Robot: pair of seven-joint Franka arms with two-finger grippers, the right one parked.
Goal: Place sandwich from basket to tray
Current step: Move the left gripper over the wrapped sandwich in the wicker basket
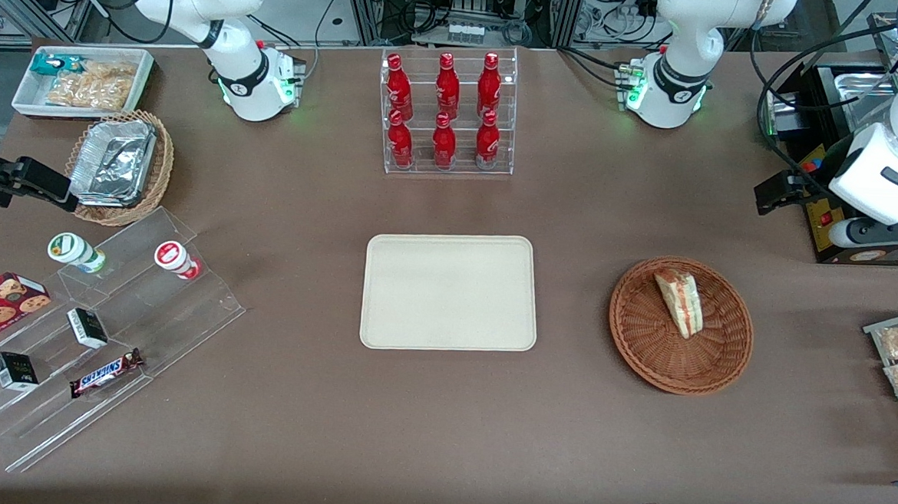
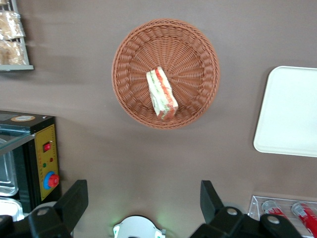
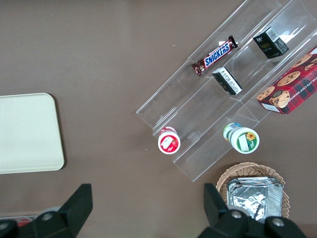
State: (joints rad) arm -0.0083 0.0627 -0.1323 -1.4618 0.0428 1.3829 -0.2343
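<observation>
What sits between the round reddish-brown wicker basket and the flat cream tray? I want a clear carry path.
Only bare brown tablecloth separates the wicker basket from the cream tray, as the front view shows. The open gripper hangs above the table.

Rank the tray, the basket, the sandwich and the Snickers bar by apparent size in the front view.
1. tray
2. basket
3. sandwich and Snickers bar: too alike to rank.

The gripper hangs open, away from all four.
</observation>
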